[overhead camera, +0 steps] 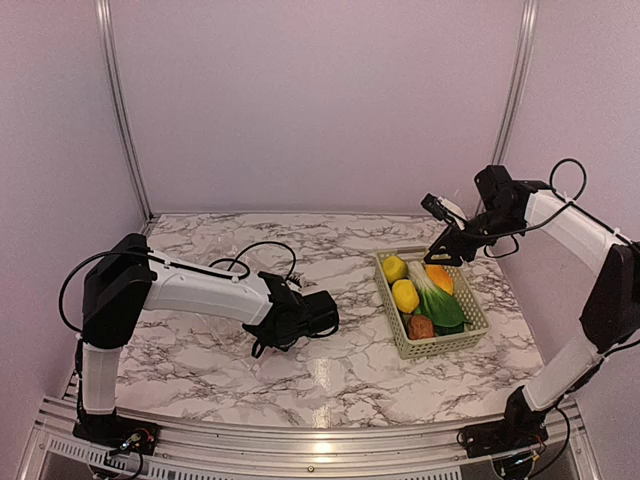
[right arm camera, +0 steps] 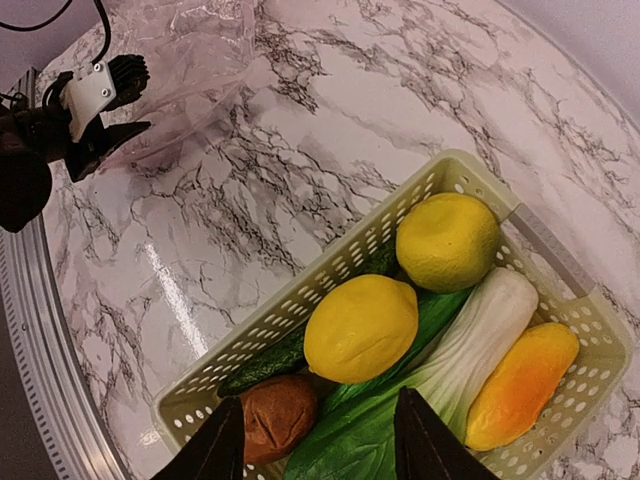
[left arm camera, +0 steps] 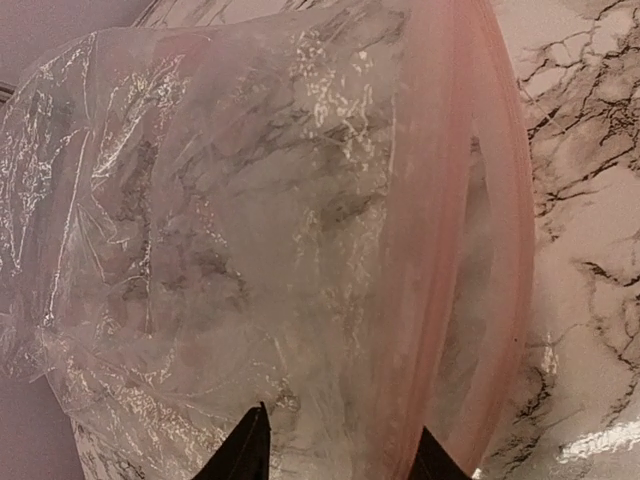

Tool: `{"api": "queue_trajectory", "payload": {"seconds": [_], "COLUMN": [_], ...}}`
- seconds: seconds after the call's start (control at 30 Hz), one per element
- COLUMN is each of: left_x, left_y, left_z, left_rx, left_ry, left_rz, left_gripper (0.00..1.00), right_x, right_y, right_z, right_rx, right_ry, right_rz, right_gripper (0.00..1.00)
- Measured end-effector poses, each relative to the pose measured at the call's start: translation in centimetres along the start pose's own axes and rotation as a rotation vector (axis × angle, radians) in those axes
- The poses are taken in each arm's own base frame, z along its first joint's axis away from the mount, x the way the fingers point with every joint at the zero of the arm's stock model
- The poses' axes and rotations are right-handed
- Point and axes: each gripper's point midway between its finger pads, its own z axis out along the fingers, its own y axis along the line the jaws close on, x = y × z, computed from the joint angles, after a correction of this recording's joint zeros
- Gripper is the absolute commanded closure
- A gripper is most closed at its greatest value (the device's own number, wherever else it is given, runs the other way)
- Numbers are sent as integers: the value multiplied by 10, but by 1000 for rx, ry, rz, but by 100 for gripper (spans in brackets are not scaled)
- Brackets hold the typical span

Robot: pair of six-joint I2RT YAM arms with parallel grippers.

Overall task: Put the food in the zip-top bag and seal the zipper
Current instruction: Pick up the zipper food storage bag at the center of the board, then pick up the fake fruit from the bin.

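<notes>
Near edge: aluminium rail point(overhead camera: 300, 440), with both arm bases bolted on it.

left gripper point(left arm camera: 340, 442): low over the marble table point(overhead camera: 200, 360), left of centre. Fingers are apart, with the mouth end of the zip-top bag point(left arm camera: 220, 250) between them. Gap is much wider than the film, so no pinch visible.

Bag: lies flat and crinkled, marble veining shows straight through it, nothing inside. The zipper point(left arm camera: 430, 250) reads as a pinkish band across the mouth. The two sides are parted, so it's unsealed. Can't spot the slider. Bag barely shows in the overhead view. A black cable loop point(overhead camera: 255, 255) arches up from the left arm.

Bag and basket are well apart, plain marble between them.

Right side: pale green lattice basket point(overhead camera: 435, 347) holds all the food.
- brown potato-like lump point(right arm camera: 278, 415) sits in the near corner.
- two yellow round fruits point(right arm camera: 360, 327) point(right arm camera: 447, 240) lie beside the long leafy vegetable point(right arm camera: 470, 340).
- orange-yellow oblong piece point(right arm camera: 520, 385) is against the far-right wall, just beside the white stalk.
- A dark green bit along the left wall, can't tell what it is.

right gripper point(right arm camera: 320, 400): hangs above the far end of the basket, jaws about half open, holding nothing and clear of the food. In its wrist view its own fingers cover part of the lump and leaves.
</notes>
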Motion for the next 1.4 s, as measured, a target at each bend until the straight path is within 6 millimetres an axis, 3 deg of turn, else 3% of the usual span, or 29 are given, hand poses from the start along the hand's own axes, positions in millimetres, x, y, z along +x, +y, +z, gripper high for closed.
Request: {"api": "queue_trajectory", "payload": {"seconds": [0.1, 0.23, 0.4, 0.5, 0.53, 0.7, 0.83, 1.03, 1.4], "left_x": [4, -1, -27, -55, -79, -94, -108, -115, -113], "left_y": [8, 20, 30, 36, 44, 42, 39, 34, 33], "left_z": [11, 10, -15, -39, -63, -80, -94, -101, -90], "left_rx": [-54, -83, -40, 14, 65, 135, 200, 266, 299], "left_ry": [15, 5, -45, -98, -148, -161, -169, -156, -105], "left_rz": [-5, -29, -80, -138, -198, -219, -227, -249, -281], "left_gripper": [81, 100, 100, 100, 100, 100, 100, 100, 100], "right_x": [5, 10, 13, 16, 17, 21, 40, 60, 63], "right_y": [1, -1, 0, -7, -13, -19, -33, -44, -53], "right_z": [0, 1, 0, -3, -5, 3, 22, 41, 48], "right_rx": [0, 4, 13, 29, 46, 38, 35, 18, 71], "right_ry": [4, 5, -2, -4, -10, 7, 82, 153, 161], "right_rz": [11, 18, 8, 14, 19, 23, 57, 102, 151], "right_gripper": [52, 52, 52, 52, 52, 49, 47, 43, 43]}}
